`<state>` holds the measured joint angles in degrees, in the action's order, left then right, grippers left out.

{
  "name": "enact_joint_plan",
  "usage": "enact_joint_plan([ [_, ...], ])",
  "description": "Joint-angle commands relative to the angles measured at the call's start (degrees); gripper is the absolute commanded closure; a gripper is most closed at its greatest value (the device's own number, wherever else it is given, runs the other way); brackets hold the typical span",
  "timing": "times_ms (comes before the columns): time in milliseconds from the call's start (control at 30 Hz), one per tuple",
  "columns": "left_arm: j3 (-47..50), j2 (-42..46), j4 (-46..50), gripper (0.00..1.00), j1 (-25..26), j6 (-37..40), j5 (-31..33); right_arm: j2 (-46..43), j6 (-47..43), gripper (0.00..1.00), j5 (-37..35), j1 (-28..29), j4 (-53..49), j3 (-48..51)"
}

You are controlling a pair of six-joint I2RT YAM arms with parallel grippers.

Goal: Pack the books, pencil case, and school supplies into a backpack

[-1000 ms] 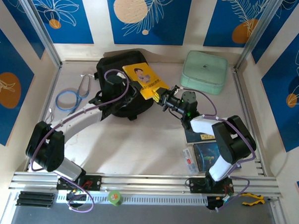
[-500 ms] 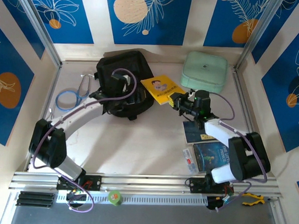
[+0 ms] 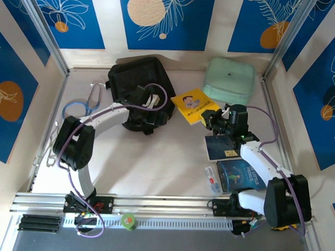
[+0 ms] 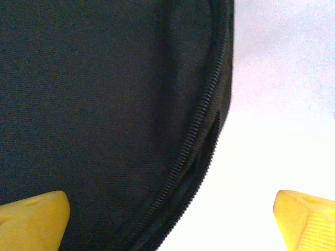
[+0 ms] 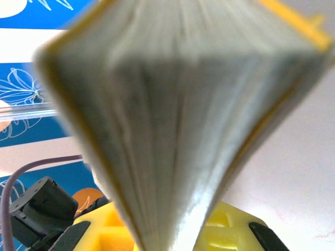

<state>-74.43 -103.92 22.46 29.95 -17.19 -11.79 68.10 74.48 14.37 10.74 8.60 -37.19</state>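
Note:
The black backpack (image 3: 137, 82) lies at the back left of the table. My left gripper (image 3: 150, 101) hovers over its right edge, open. In the left wrist view its yellow fingertips (image 4: 32, 219) straddle the backpack's zipper seam (image 4: 201, 130) with nothing held. My right gripper (image 3: 210, 117) is shut on the yellow book (image 3: 194, 105), right of the backpack. In the right wrist view the book's fanned page edge (image 5: 178, 115) sits clamped between the yellow fingers (image 5: 99, 232). The dark navy book (image 3: 219, 145), the blue book (image 3: 240, 174) and the pencil case (image 3: 211, 179) lie flat at the front right.
A mint-green padded pouch (image 3: 229, 80) sits at the back right, just behind the yellow book. A blue looped cord (image 3: 76, 110) lies left of the backpack. Metal frame rails (image 3: 45, 120) border the table. Bare table stretches across the front middle.
My right gripper has carried the yellow book from over the backpack rightward toward the pouch. My left gripper has opened and shifted right along the backpack; its elbow has swung away from the near edge.

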Motion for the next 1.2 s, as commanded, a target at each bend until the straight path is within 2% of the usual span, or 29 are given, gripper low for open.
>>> enact_joint_plan([
  [0, 1.1, -1.5, 1.6, 0.02, 1.2, 3.2, -6.0, -1.4, -2.1, 0.92, 0.7, -0.6, 0.3, 0.5],
  [100, 2.7, -1.2, 1.4, 0.04, 3.6, 2.6, -7.9, -1.5, -2.1, 0.91, 0.7, -0.9, -0.4, 0.7],
  [500, 1.7, 1.7, 4.8, 0.11, 15.1, -3.5, -5.7, -4.0, -2.6, 0.90, 1.6, -5.7, -3.4, 1.9],
  [700, -5.8, 4.2, 13.4, 0.11, 14.7, 1.1, 2.9, -7.0, -6.3, 0.91, 0.4, -7.8, -9.3, 0.2],
  [933, -9.6, 3.5, 21.0, 0.16, 12.0, 10.3, 7.6, -9.0, -7.1, 0.91, -0.4, -7.8, -11.2, 0.8],
  [1000, -11.2, 2.0, 22.2, 0.23, 12.1, 11.0, 8.2, -9.1, -7.2, 0.91, -0.6, -7.8, -11.4, 1.0],
  [1100, -13.5, -0.7, 22.0, 0.37, 12.1, 9.7, 4.7, -8.8, -7.2, 0.90, -0.6, -7.7, -11.4, 1.1],
  [1167, -14.1, -2.1, 20.7, 0.44, 12.1, 9.0, 3.7, -8.7, -7.0, 0.91, -0.6, -7.7, -11.4, 1.2],
])
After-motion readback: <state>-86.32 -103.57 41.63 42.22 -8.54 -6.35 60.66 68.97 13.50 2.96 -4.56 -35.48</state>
